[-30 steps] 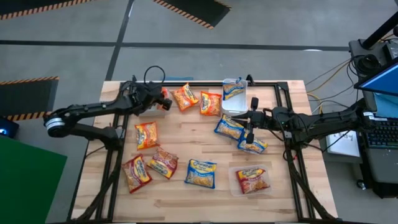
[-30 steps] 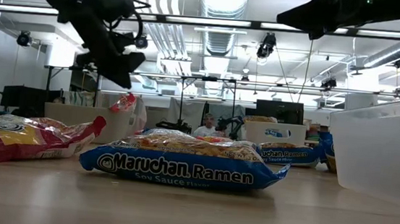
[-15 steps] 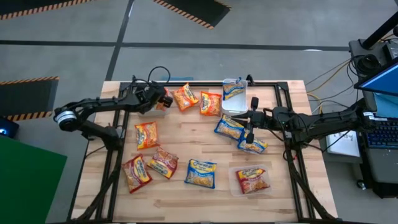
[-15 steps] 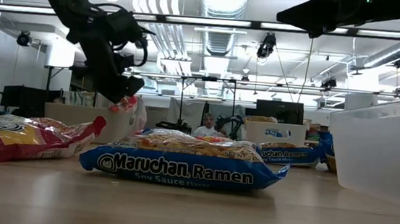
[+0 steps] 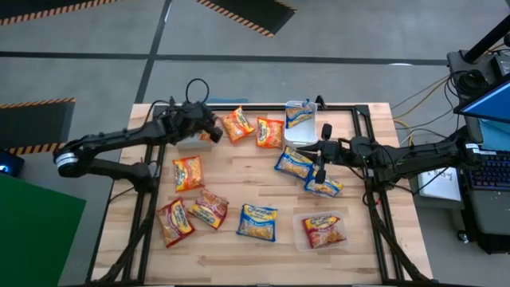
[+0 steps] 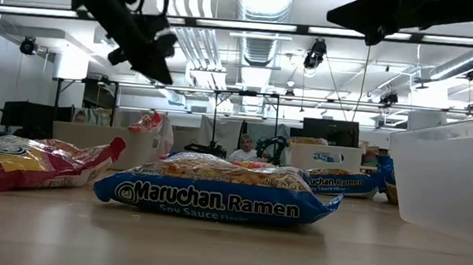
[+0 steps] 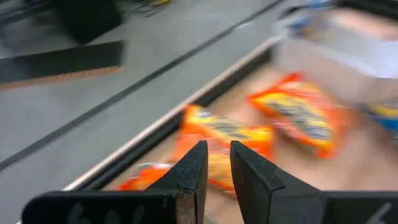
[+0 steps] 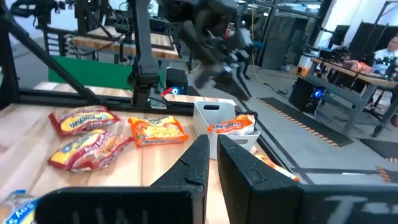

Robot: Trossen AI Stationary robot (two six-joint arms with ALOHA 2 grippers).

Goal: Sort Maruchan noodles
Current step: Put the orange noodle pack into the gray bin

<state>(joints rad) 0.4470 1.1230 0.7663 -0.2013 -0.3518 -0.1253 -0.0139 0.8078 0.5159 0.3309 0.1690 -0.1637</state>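
I see the left gripper (image 5: 211,129) raised over the surface's (image 5: 239,179) far-left corner, fingers nearly pressed together, empty. Right gripper (image 5: 320,151) hovers mid-surface, fingers pressed together, above blue Maruchan noodles (image 5: 295,163); other packets lie scattered.

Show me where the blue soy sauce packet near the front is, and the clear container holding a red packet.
blue soy sauce packet (image 6: 213,201), low view, its printed front edge.
clear container (image 5: 300,224), high view, its bare left rim.

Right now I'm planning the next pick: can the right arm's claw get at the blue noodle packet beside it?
Probably yes: the right claw hangs right by the blue packet, with nothing lying on it.
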